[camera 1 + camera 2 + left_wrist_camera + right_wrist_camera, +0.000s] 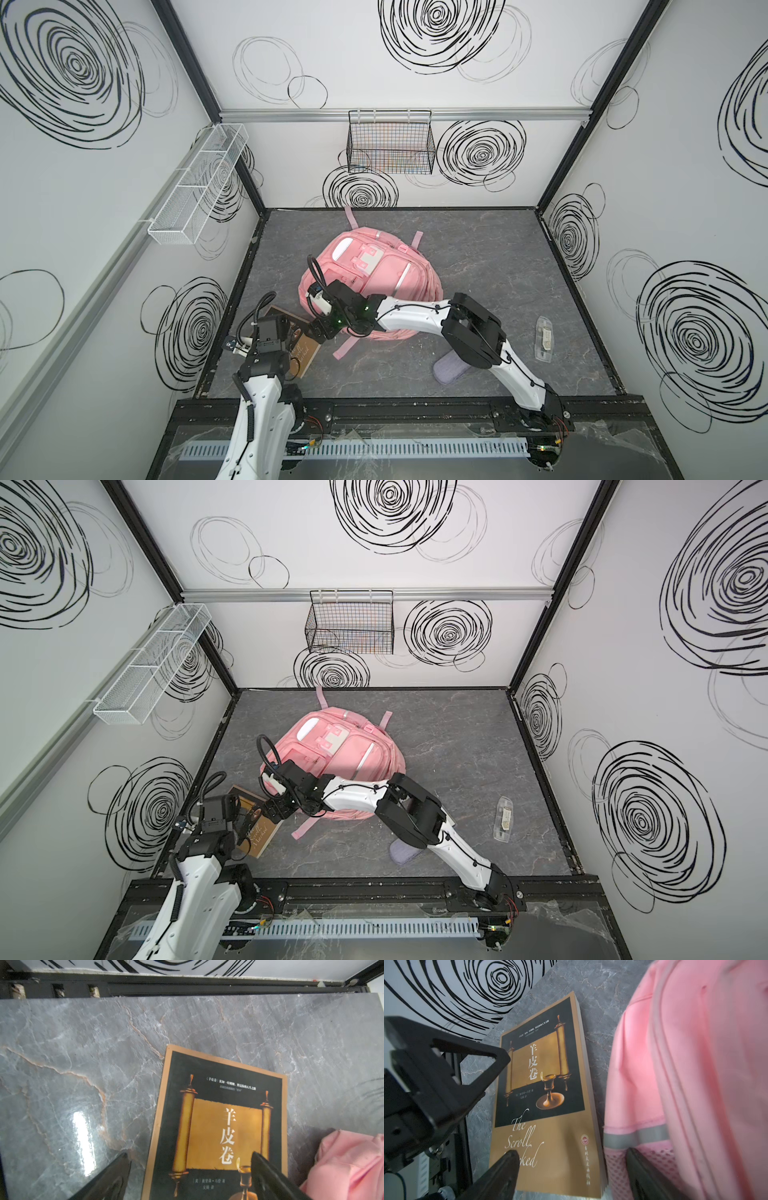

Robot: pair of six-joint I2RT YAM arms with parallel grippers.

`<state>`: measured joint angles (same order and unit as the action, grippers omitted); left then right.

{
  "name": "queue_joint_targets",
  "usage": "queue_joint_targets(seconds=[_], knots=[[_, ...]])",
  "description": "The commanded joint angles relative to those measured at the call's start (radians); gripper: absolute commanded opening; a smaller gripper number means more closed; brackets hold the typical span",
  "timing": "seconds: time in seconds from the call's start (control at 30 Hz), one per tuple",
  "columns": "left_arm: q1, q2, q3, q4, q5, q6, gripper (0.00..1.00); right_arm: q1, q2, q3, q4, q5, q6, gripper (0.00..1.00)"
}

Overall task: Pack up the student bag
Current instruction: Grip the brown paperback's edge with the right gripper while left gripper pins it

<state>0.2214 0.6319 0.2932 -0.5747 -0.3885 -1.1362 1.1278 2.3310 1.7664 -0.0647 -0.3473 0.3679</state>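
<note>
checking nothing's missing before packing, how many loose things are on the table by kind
backpack: 1
book: 1
pouch: 1
clear case: 1
total: 4

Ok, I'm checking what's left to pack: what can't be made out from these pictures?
- student bag: whether it is open; the right arm crosses it in both top views, and the right wrist view is blurred.
- book: partly under the left arm in both top views; cut off by the edge in the left wrist view.
- grey-lilac pouch: part hidden by the right arm in both top views.
- clear case: contents too small in both top views.
</note>
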Motion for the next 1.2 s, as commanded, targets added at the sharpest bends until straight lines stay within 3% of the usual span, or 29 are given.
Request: queue_joint_targets(seconds=[0.0,0.33,0.47,0.6,1.0,1.17], knots=[[0.033,0.016,-0.012,0.054,0.023,0.024,0.94,0.016,0.029,0.026,-0.045,0.011,-0.029,0.83],[0.061,0.064,-0.073,0.148,0.097,0.046,0.94,0.034,0.034,0.036,-0.049,0.045,-0.043,0.82],[0.063,0.070,-0.089,0.159,0.097,0.041,0.95,0.033,0.088,0.065,-0.058,-0.041,-0.046,0.80],[0.070,0.071,-0.101,0.172,0.103,0.040,0.95,0.033,0.126,0.139,-0.146,-0.030,-0.046,0.78],[0.061,0.054,-0.125,0.229,0.105,0.090,0.94,0.009,0.173,0.125,-0.149,-0.148,-0.048,0.78],[0.058,0.055,-0.156,0.278,0.155,0.103,0.94,-0.003,0.148,0.119,-0.141,-0.245,0.016,0.68]])
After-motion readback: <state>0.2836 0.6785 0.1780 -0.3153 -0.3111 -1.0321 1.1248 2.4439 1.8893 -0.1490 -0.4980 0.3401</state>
